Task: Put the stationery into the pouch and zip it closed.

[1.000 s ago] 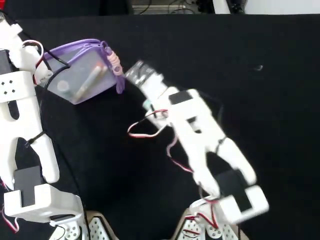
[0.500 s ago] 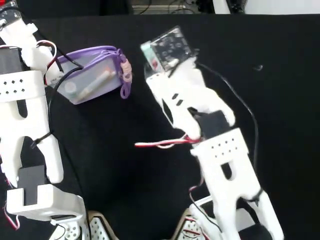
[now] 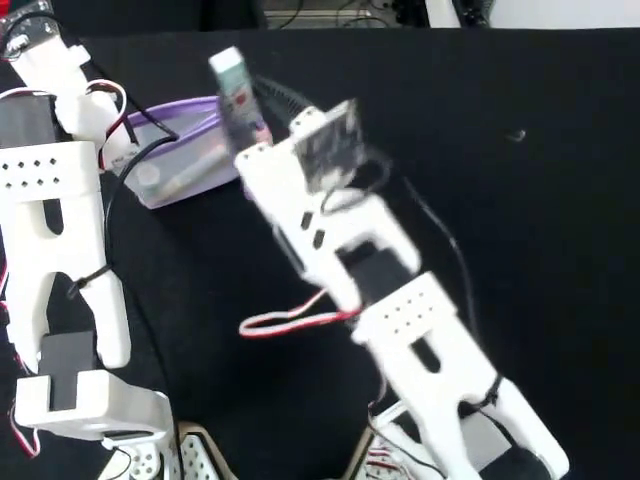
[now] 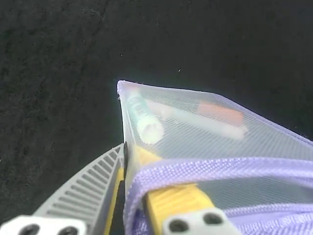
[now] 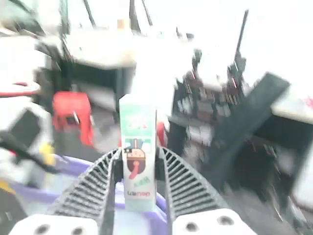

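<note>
A black cloth-covered surface (image 3: 520, 250) carries two white arms. Toward its far left corner sits a translucent mesh pouch with purple zip trim (image 3: 185, 165) (image 4: 205, 142), its purple rim uppermost. A black cable (image 3: 150, 150) from the left arm runs across that rim. In the high view the right arm's wrist, with its bare circuit board (image 3: 330, 150), covers the pouch's right end. Lower down that arm hangs a red-and-white wire loop (image 3: 290, 318).

Inside the pouch, a white tube with a green band (image 4: 142, 115) and a white stick with an orange end (image 4: 215, 117) lie side by side against the mesh wall.

The left arm stretches along the surface's left edge. The left pincer (image 3: 112, 140) (image 4: 129, 154) is clamped on the pouch's rim, with the grey ribbed finger outside and the yellow one inside.

The right arm reaches diagonally from the near edge toward the pouch. The right pincer (image 3: 238, 110) (image 5: 139, 154) grips a small white-and-green rectangular block (image 3: 232, 85) (image 5: 138, 142), held upright just above the pouch's rim.
</note>
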You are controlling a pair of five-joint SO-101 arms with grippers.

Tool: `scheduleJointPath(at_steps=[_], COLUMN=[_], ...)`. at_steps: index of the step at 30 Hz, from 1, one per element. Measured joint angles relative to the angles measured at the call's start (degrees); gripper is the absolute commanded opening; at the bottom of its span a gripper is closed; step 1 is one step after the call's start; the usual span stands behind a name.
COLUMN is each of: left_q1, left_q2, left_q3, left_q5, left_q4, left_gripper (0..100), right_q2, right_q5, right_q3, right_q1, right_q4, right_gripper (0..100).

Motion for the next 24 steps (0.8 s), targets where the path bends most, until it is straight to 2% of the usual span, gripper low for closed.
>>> scheduleJointPath(at_steps=[5,11,16,24], left_q1=[0.0,0.0,0.0,0.0], left_q2=[-0.2,-0.9,-0.9,-0.9], left_q3=[0.9,3.2,3.3,3.3], left_q5=[0.0,0.7,1.5,1.9], left_q4=[-0.9,-3.2,-3.2,-3.2], left_gripper=[3,3,3,3], right_q2=[0.0,6.8,17.4,25.8], right_q5=[0.0,-0.4,-5.1,-6.3], right_q3=[8.9,8.9,8.5,3.3], right_q1=[-2.3,-3.0,-3.0,-3.1], right_q4=[-20.4,-30.0,-41.7,-45.9], right_gripper=[1.1,1.1,1.1,1.1])
